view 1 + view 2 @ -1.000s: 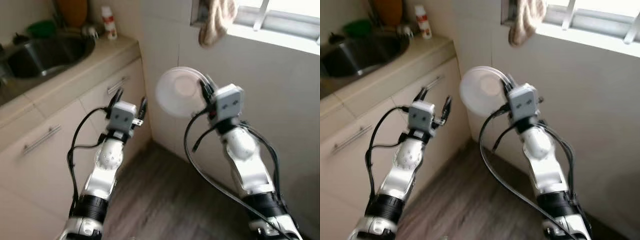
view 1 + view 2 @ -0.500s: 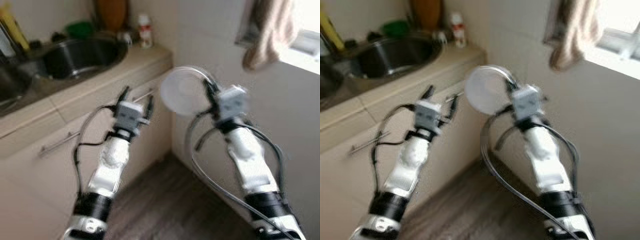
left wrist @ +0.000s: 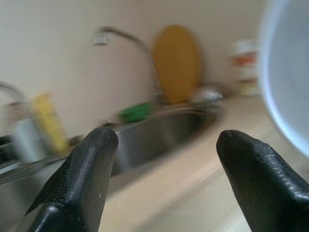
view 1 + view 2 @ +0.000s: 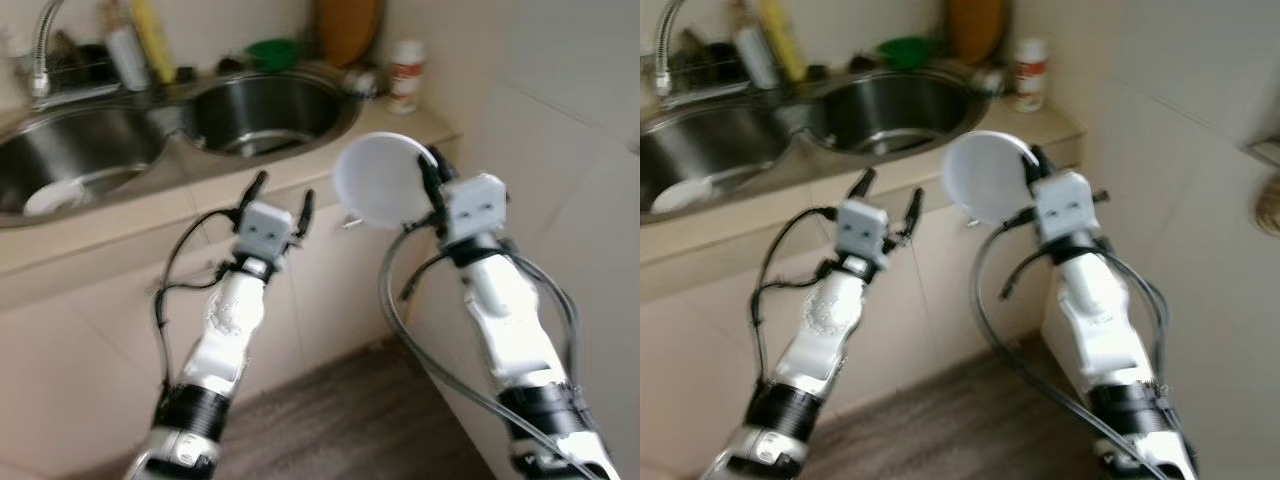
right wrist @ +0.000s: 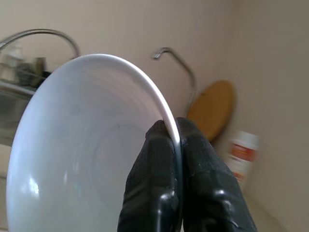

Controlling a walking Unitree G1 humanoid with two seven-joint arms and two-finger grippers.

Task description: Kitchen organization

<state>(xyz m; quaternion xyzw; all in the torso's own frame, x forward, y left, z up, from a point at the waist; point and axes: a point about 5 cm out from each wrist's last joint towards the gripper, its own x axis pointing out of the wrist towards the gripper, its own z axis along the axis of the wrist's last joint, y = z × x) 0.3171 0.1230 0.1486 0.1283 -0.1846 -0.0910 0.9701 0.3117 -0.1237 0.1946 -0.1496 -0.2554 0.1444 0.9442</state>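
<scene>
- The right hand (image 5: 166, 145) is clamped on the rim of a white bowl (image 4: 382, 180), held on edge in the air just near of the desk (image 4: 440, 125).
- The left hand (image 4: 280, 195) has its fingers apart, holding nothing, left of the bowl.
- A double sink (image 4: 260, 105) lies in the desk beyond, a white dish (image 4: 52, 197) in its left basin.

This is a home kitchen. A double steel sink (image 4: 255, 110) is set into a beige table (image 4: 140, 215) at the far left, with a curved tap (image 4: 40, 40) behind it. Bottles (image 4: 130, 50), a green bowl (image 4: 272, 52) and a round wooden board (image 4: 348, 28) stand along the far wall, and a white container (image 4: 405, 76) sits at the corner. Pale cupboard doors (image 4: 330, 290) run below, the wall on the right is tiled, and the floor (image 4: 350, 420) is wood-patterned.
</scene>
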